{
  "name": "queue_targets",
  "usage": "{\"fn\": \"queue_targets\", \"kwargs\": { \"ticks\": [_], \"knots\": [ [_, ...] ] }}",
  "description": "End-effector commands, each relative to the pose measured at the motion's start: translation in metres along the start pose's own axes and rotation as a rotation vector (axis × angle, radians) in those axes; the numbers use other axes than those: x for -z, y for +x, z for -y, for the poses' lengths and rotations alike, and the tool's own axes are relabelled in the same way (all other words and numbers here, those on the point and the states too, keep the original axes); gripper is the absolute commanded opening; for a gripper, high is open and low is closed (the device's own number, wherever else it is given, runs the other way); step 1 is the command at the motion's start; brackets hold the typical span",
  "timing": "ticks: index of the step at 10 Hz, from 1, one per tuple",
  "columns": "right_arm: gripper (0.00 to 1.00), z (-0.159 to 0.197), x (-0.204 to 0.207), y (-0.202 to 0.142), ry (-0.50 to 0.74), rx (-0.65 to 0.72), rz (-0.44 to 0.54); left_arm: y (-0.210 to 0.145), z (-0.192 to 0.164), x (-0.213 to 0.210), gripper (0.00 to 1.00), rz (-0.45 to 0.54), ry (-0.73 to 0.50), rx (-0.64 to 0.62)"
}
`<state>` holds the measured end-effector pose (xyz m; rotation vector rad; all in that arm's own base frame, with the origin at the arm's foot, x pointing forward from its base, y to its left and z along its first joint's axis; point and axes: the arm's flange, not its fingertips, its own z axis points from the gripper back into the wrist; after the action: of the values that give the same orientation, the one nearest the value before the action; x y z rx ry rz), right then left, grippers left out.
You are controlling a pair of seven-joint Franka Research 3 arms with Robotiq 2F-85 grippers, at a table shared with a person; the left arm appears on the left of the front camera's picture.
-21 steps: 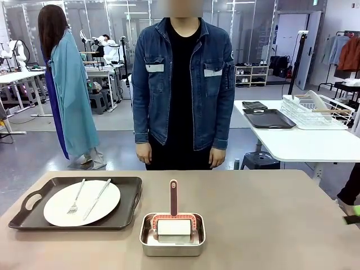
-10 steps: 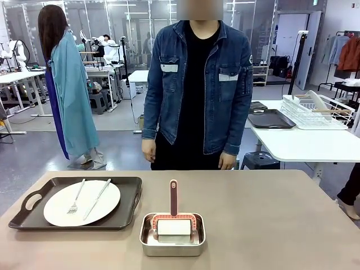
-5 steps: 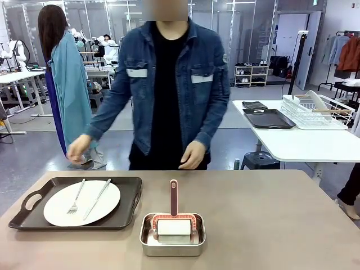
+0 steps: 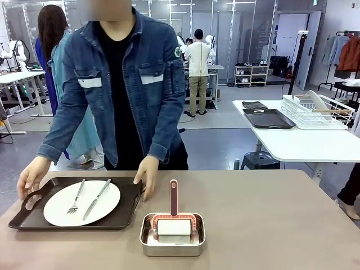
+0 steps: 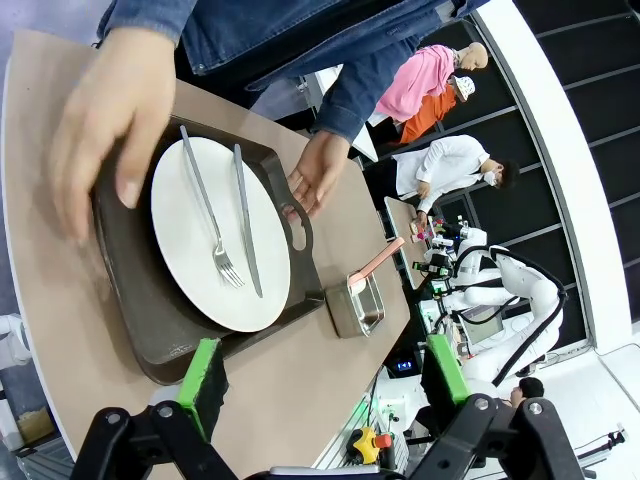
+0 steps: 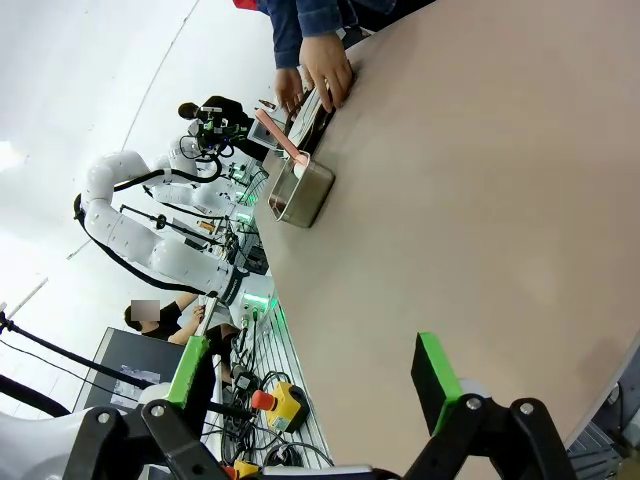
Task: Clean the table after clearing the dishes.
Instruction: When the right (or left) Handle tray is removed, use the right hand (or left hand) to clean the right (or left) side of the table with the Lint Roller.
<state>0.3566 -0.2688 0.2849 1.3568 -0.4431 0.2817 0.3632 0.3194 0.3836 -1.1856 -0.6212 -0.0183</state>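
Front camera looks across the table [image 4: 270, 214]; wrist cameras overlook it.

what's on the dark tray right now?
A white plate lies on the tray, a fork and a knife on it. One hand is on the tray's left handle, the other hand on its right edge. Tray floor under the plate is covered.

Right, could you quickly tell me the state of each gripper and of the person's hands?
Left gripper: open, empty.
Right gripper: open, empty.
Person's right hand: on one end of the tray.
Person's left hand: on its other end.
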Motion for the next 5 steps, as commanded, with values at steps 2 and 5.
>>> {"fn": "queue_targets", "kwargs": {
  "ticks": [2, 5],
  "knots": [
    [1.0, -0.0057, 0.0006, 0.0012, -0.017, -0.002, -0.015, 0.0016, 0.0029, -0.0018, 1.0, 0.018, -0.014, -0.014],
    [1.0, -0.0057, 0.0006, 0.0012, -0.017, -0.002, -0.015, 0.0016, 0.0029, -0.0018, 1.0, 0.018, -0.014, -0.014]
  ]
}}
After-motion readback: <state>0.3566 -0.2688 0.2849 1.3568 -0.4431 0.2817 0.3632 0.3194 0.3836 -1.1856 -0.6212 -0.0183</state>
